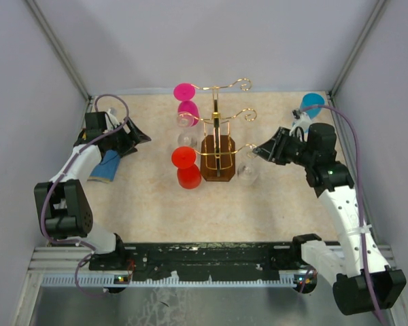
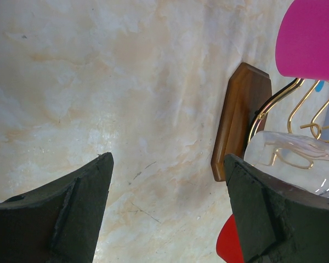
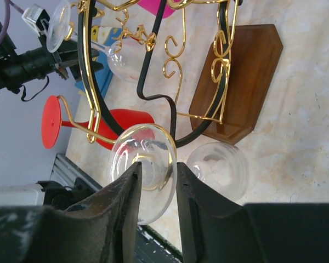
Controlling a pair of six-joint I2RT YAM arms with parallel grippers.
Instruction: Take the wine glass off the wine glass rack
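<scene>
Right gripper (image 3: 158, 181) narrowed to slim gap. Clear wine glass (image 3: 216, 171) hangs foot-up on wine glass rack (image 3: 244, 71) arm, foot at fingertips, bowl just beside one finger; actual hold unclear. Stem axis reads upright. Left gripper (image 2: 169, 164) wide, well apart from rack, so right arm nearer.

The stem of the wine glass (image 3: 219, 170) is lost among my right fingers (image 3: 115, 213), so I cannot tell whether they pinch it. Above my right gripper (image 3: 159, 167) the wine glass rack (image 3: 244, 76) runs off the frame. Right of my left gripper (image 2: 169, 159), the red glass (image 2: 228, 246) and pink glass (image 2: 312, 38) are cropped, and its finger covers the lower part of a clear glass (image 2: 296, 153).
</scene>
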